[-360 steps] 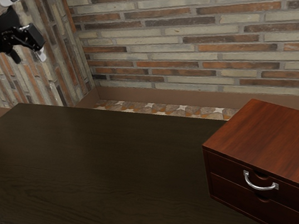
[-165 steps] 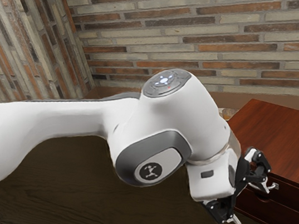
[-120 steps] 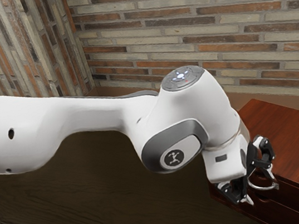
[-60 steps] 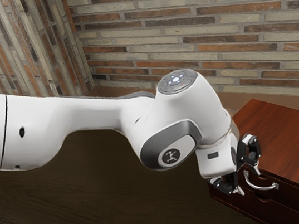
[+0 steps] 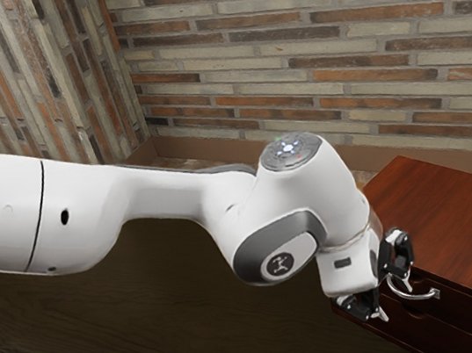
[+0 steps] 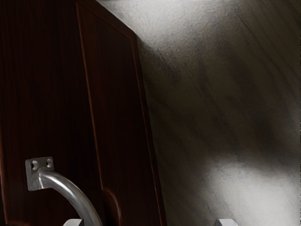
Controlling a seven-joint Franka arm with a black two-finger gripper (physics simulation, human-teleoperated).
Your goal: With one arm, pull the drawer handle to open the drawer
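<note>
Cabinet: a dark red-brown wooden two-drawer box (image 5: 455,215) stands on the dark wooden table (image 5: 109,337); everything below is placed by this cabinet.
Drawer: the upper red-brown drawer front (image 5: 456,308) lies just under the cabinet's top. The arm hides the cabinet's near corner, so I cannot tell whether the front stands out from the cabinet's face.
Handle: a curved silver metal bar (image 5: 414,294) is fixed to the upper drawer front, on the cabinet's face. In the wrist view the same bar (image 6: 66,188) rises from a small square mounting plate and bends away from the cabinet's face toward the hand.
Arm: the white jointed robot arm (image 5: 179,212) reaches across the table to the cabinet's face, its wrist close against the cabinet's near corner.
Gripper: the black two-finger gripper (image 5: 390,289) sits at the cabinet's face, at the handle's end. Its fingers are spread wide, one above and one below that end, not pinching it.
Fingertips: in the wrist view the pale fingertips (image 6: 225,222) stand far apart, and the bar runs close to the tip nearer the cabinet.
Wall: a brick wall (image 5: 287,44) stands behind the cabinet.
</note>
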